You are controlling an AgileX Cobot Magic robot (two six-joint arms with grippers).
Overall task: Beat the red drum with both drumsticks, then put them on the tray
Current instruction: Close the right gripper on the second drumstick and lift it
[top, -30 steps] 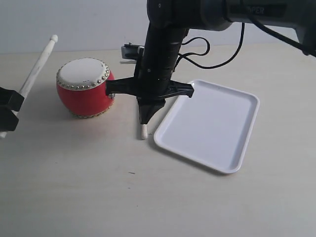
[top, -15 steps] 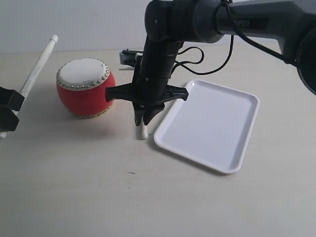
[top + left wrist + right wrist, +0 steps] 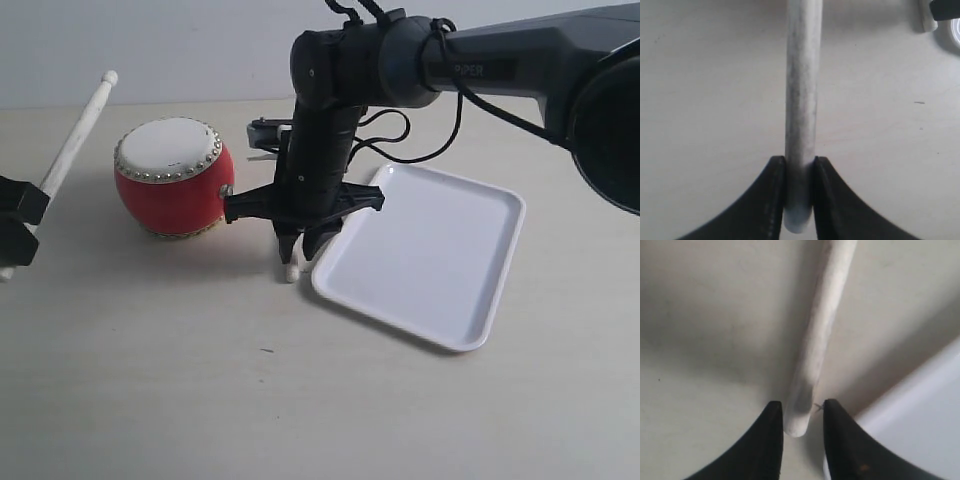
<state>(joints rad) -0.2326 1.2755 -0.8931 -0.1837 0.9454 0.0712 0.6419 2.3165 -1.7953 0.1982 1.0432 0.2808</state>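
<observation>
The red drum (image 3: 172,178) stands on the table at the left. At the left edge my left gripper (image 3: 15,225) is shut on one drumstick (image 3: 75,140), which slants up past the drum; its fingers clamp the shaft (image 3: 801,100) near its butt end. The other drumstick (image 3: 292,268) lies on the table between the drum and the white tray (image 3: 430,250). My right gripper (image 3: 298,250) has come down over it, open, its fingers either side of the stick's end (image 3: 807,370) with a small gap on the tray side (image 3: 920,405).
The right arm's body and cables (image 3: 330,130) stand over the gap between drum and tray. In the left wrist view the lying stick's end (image 3: 927,20) shows at the top right, beside the tray's rim and a finger of my right gripper.
My right gripper has lowered onto the lying drumstick, and its fingers now stand apart around the stick's end. The left gripper and its stick have not moved.
</observation>
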